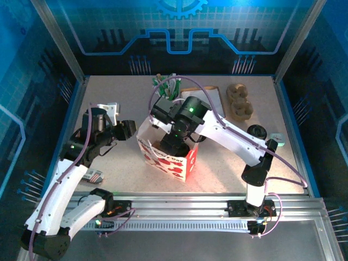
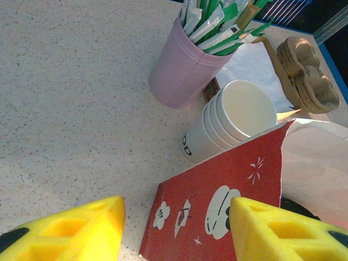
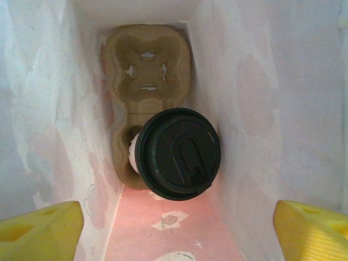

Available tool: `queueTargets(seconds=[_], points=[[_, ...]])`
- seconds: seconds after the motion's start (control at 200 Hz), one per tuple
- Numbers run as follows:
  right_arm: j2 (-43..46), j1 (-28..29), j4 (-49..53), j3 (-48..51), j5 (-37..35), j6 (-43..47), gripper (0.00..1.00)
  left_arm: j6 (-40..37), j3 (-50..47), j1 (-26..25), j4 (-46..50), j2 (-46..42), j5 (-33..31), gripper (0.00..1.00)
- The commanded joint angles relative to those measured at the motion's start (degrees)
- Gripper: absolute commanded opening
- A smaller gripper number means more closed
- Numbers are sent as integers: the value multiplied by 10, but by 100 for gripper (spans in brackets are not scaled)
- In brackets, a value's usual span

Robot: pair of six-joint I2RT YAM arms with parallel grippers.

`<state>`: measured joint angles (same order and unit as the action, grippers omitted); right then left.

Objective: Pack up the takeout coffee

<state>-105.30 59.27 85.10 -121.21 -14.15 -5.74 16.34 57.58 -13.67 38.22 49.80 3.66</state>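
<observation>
Your right pincer (image 3: pixel 176 231) hung open over the lidded coffee (image 3: pixel 178 153), seated centre-frame in a cardboard carrier (image 3: pixel 175 50), presumably for stability.

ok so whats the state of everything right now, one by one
gift bag: upright, mouth open
carrier: flat on the bag floor, one pocket empty
takeout coffee: lid on, seated in the carrier inside the bag
nested cups: upright, no lid
pink cup: upright, full of sticks
left tool: open, empty
right tool: open, empty, over the coffee
</observation>
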Motion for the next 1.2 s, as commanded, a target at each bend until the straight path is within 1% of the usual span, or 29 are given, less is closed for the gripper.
queueTargets(seconds=[0.0,0.13,0.275,0.325,0.395,0.58,0.615,0.68,0.725,0.87,0.97,1.196], points=[[29,6,17,-12,-11,-6,83,-9,-7,3,-6,-6,-3,54],[37,3,14,-10,-11,-6,77,-9,-8,3,-6,-8,-4,54],[39,1,16,-16,-12,-7,67,-10,-9,3,-6,-9,-5,54],[41,1,17,-17,-11,-8,59,-10,-9,3,-6,-8,-4,54],[45,-1,18,-15,-8,-8,52,-10,-9,3,-7,-8,-3,54],[56,-9,14,15,3,-8,23,-10,-9,3,-8,-8,-3,54],[58,-11,11,23,5,-8,20,-9,-9,3,-8,-8,-2,54],[59,-16,6,38,12,-8,16,-10,-9,3,-8,-8,-2,54],[60,-17,1,51,19,-7,10,-10,-9,3,-7,-8,-2,54],[62,-24,-18,81,38,-6,4,-10,-10,3,-8,-8,-2,54],[58,-24,-26,92,47,-5,2,-9,-10,4,-9,-8,-1,54],[63,-26,-52,139,61,-8,1,-11,-11,4,-9,-11,-3,54]])
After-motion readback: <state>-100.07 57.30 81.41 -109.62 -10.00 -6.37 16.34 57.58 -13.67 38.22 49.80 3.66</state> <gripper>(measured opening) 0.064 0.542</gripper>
